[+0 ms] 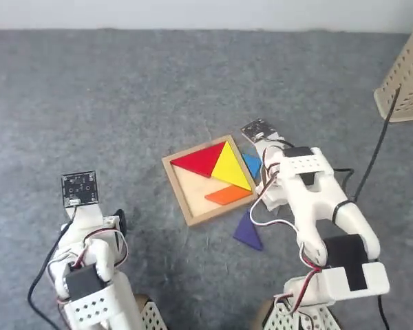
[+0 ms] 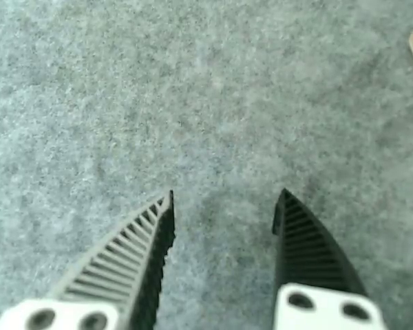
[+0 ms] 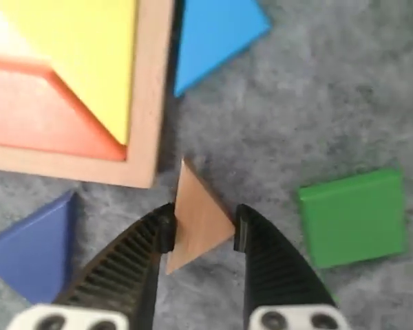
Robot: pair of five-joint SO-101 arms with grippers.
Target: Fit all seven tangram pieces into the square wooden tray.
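Grip: right tool (image 3: 204, 223) pinches small tan wooden triangle (image 3: 195, 206) at frame's lower centre, just outside rim of square wooden tray (image 3: 150, 103); lift clear of rim, then turn to suit bare tray floor.

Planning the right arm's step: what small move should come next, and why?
Probably lift the tan triangle slightly: the right gripper's jaws are closed on it just outside the wooden tray, which has unfilled floor.

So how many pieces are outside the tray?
4. A blue triangle beside the tray rim, a purple triangle off its corner, a tan triangle in the right gripper, a green square on the carpet nearby. With three inside, none is hidden.
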